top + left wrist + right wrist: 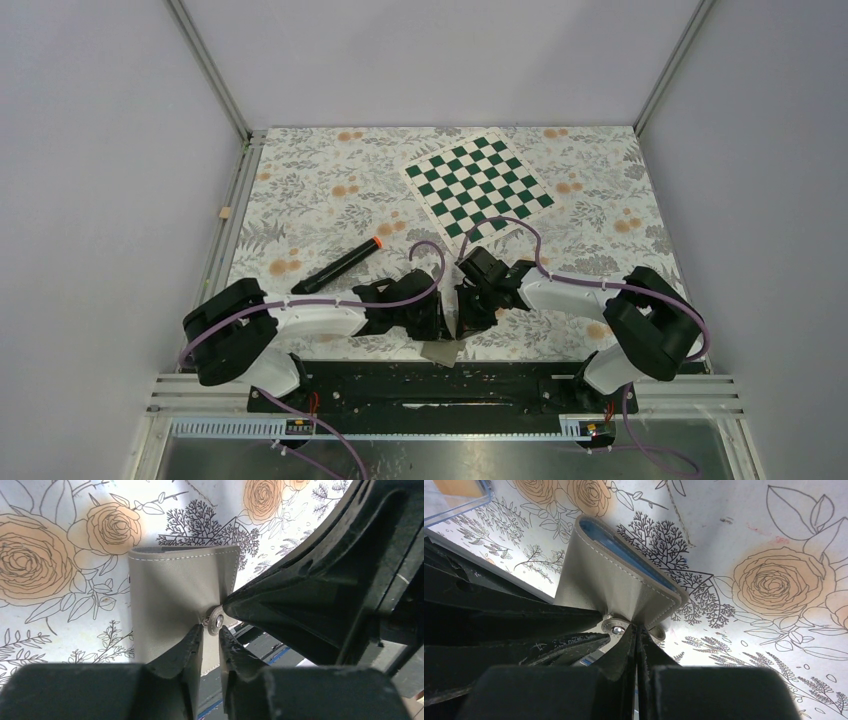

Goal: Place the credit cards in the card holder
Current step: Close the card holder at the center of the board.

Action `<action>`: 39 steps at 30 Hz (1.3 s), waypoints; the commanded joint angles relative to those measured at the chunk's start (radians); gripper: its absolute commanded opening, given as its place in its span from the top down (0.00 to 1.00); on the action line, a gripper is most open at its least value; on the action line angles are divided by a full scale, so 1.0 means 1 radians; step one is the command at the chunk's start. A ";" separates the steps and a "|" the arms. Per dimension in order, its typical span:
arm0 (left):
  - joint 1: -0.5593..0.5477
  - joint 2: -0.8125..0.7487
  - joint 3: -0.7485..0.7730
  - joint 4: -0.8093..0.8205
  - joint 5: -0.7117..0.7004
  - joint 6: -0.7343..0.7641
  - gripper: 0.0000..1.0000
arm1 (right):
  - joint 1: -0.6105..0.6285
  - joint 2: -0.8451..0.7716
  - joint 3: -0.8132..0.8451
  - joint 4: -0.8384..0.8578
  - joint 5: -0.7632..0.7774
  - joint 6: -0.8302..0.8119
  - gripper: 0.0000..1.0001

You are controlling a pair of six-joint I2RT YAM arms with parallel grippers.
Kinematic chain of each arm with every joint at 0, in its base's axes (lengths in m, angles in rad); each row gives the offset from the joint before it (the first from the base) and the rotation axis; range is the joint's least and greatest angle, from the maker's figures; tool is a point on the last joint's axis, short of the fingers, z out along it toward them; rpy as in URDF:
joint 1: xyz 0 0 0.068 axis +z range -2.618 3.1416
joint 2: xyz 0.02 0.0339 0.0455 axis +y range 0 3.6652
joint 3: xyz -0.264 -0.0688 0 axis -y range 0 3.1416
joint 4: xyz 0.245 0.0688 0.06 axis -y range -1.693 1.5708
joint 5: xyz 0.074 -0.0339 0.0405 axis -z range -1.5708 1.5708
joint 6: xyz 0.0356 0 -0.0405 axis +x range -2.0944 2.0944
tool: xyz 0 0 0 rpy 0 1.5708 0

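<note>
- Right end effector (636, 630): my fingers are all but together, nipping the card holder (616, 582) at its cover edge just beside the stud (615, 627).
- Left end effector (211, 632): only a narrow slit between my fingers, with the holder's edge in it at 6 o'clock of the stud. I judge it pinched, but am not certain.
- Holder location: on the counter (300, 190) at 6 o'clock, by the near edge between my two wrists. It stands tented, and blue lining shows along its 1 o'clock edge in the right wrist view.
- Credit cards (459, 486): an orange-yellow patch inside the clear tray (476, 500), at the 11 o'clock corner of the right wrist view. Probably them, but mostly cropped.
- Handling judgement: the holder is light, soft and leather-like, and its cover creases around my pinch. Best to hold one cover near the stud while peeling the other back. The cards look thin, stiff and slick, so I would take them by an edge.
</note>
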 commanded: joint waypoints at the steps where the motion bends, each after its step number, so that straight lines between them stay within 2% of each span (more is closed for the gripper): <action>1: -0.004 0.007 0.010 0.059 0.031 0.008 0.86 | 0.004 -0.015 -0.007 0.009 0.017 -0.003 1.00; 5: -0.004 0.003 0.011 0.058 0.026 0.010 1.00 | 0.005 -0.023 -0.007 0.010 0.016 -0.003 1.00; 21: -0.008 -0.069 0.055 -0.028 -0.046 0.061 1.00 | 0.004 -0.111 -0.019 0.016 0.046 -0.010 1.00; 31: -0.013 -0.053 0.077 -0.063 -0.059 0.076 1.00 | 0.005 -0.080 -0.016 0.034 0.021 -0.009 1.00; 36: -0.012 -0.047 0.046 0.018 -0.012 0.044 0.75 | 0.005 -0.069 -0.026 0.046 0.017 -0.006 1.00; 39: -0.012 -0.028 0.035 0.063 0.020 0.034 0.73 | 0.005 -0.074 -0.029 0.046 0.019 -0.007 1.00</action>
